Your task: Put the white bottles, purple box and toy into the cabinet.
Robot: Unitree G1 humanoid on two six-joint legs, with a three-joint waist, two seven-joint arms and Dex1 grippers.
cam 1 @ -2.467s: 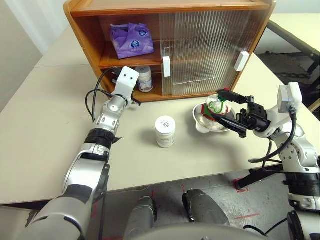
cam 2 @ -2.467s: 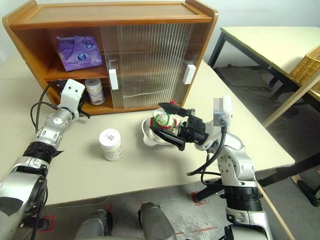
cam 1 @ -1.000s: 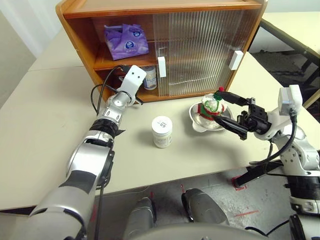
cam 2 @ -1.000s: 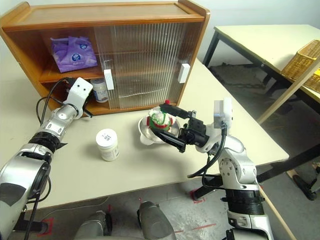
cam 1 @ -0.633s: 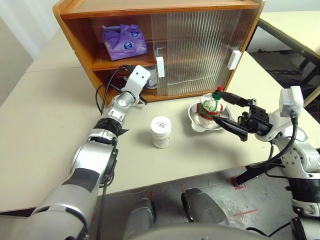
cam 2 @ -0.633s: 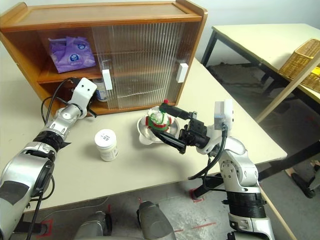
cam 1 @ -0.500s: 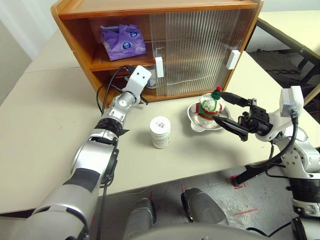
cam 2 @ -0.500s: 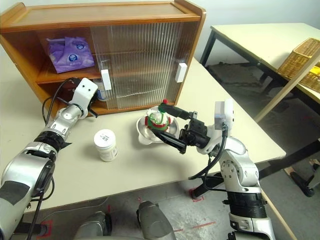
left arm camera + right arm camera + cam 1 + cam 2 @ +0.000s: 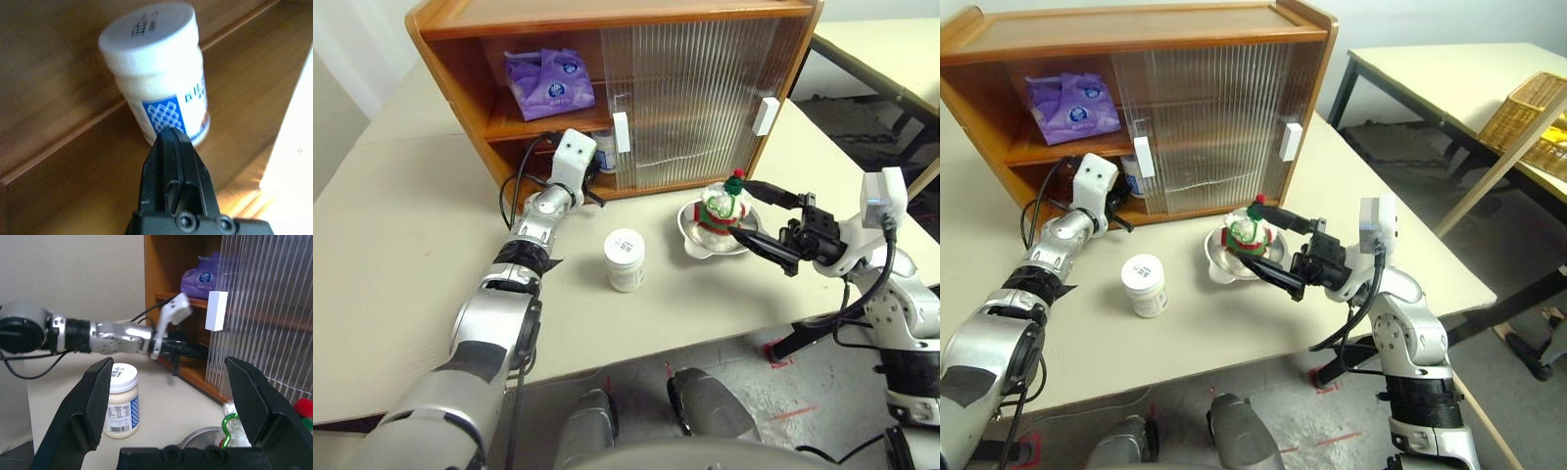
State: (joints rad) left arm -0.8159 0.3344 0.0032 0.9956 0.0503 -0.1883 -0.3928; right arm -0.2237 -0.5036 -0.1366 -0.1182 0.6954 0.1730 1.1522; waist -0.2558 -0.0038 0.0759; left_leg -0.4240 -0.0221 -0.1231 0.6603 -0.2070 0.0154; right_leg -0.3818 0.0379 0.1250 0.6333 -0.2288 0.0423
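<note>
Head views: the cabinet (image 9: 705, 20) stands at the back of the pale surface (image 9: 401, 245), its ribbed doors slid to the right so the left bay is open. The purple box (image 9: 548, 83) lies on the upper shelf of that bay. The left gripper (image 9: 590, 182) reaches into the lower shelf, next to 1 white bottle (image 9: 604, 152) that stands there, half hidden behind the wrist. A 2nd white bottle (image 9: 625, 259) stands upright on the surface in front of the cabinet. To its right the toy (image 9: 720, 209) sits in a shallow metal bowl (image 9: 690, 235). The right gripper (image 9: 764, 220) hovers level beside the bowl, jaws spread wide, 1 finger passing over the toy's hat side and the other along the bowl's near rim; no contact can be told.

Left wrist view: what the head views hide is plain here. The shelf bottle (image 9: 159, 73) stands upright on the wooden shelf, blue label facing the camera, and the left jaws are pressed together, empty, with their tip just in front of the bottle's base.

Right wrist view: the right jaws stand far apart with nothing between them. Through the gap show the bottle on the surface (image 9: 121, 399), the left arm (image 9: 112, 335) stretching into the cabinet, the purple box (image 9: 200, 279) above, and at the lower edge the bowl's rim and the toy's red bobble (image 9: 304, 409).
</note>
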